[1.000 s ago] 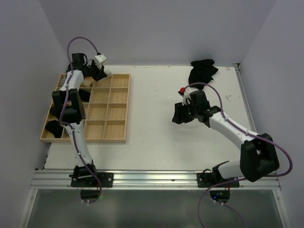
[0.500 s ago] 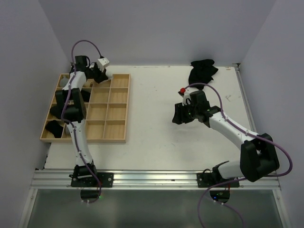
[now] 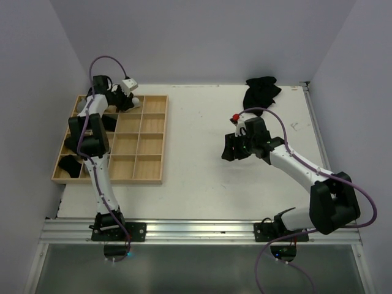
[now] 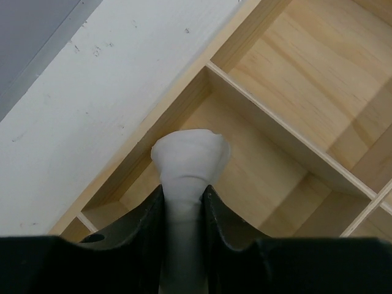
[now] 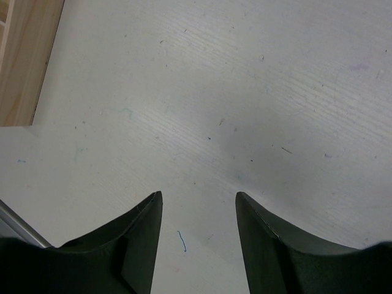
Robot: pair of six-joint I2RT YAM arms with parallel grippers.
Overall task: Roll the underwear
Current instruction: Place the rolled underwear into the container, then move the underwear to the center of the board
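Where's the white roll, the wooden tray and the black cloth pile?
white underwear roll (image 4: 190,156): left wrist view, its bulging end.
wooden grid tray (image 3: 150,146): top external view, a bare compartment floor.
black underwear pile (image 3: 261,92): top external view, its middle.

Table (image 3: 196,138) lies open beside the tray (image 3: 164,141), whose dividers (image 4: 288,131) probably hem left fingers (image 4: 144,228).

Left arm (image 3: 98,165): stretched from its base to 10 o'clock in the top view, wrist turned toward 3 o'clock. Left gripper (image 4: 184,199): fingers pinched on a white underwear roll (image 4: 188,160). Right arm (image 3: 300,168): elbow folded at 4 o'clock, forearm reaching toward centre. Right gripper (image 5: 198,205): fingers spread apart, pointing down.
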